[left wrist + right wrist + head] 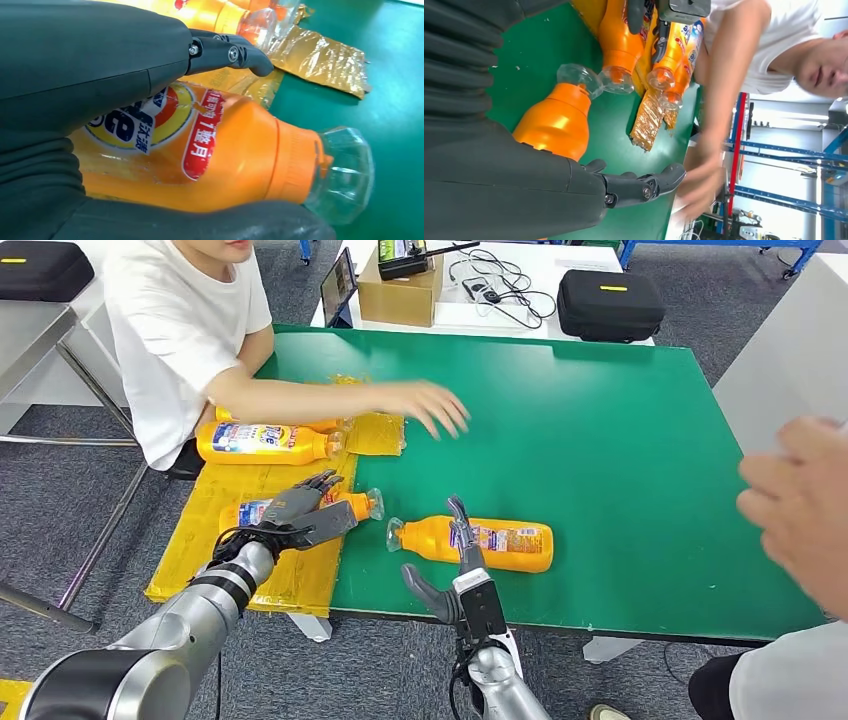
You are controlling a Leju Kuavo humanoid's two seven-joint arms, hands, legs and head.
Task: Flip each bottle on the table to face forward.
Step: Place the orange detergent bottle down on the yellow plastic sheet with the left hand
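Your left hand (pixel 300 508) hovers open over an orange detergent bottle (pixel 352 504) lying on its side at the left edge of the green table (pixel 620 440). The left wrist view shows the open hand: the thumb runs along the bottle's body, the dark fingers (pixel 235 52) reach over its top, and the printed label (pixel 165 122) faces the camera. Its clear cap (pixel 345 170) points toward the middle of the table.

Your right hand (pixel 458 570) hovers over a second orange bottle (pixel 500 543), which lies flat near the table's front edge, its clear cap (pixel 396 534) pointing left toward the first bottle's cap. The fingers reach over the bottle's middle with the thumb spread out to the side — the hand is open and does not grip it.

Two more orange bottles lie on yellow plastic wrap (pixel 270 530) at the table's left side. The nearer one (pixel 265 443) shows a blue and white label; the farther one (pixel 300 423) is mostly hidden behind it and a person's arm.

That person in a white shirt (pixel 180 330) sits at the far left, one hand (pixel 430 405) held out over the green surface with fingers spread. Another person's hand (pixel 800 505) enters from the right edge, blurred.

Behind the table stand a cardboard box (pixel 400 295) and a black case (pixel 610 305).
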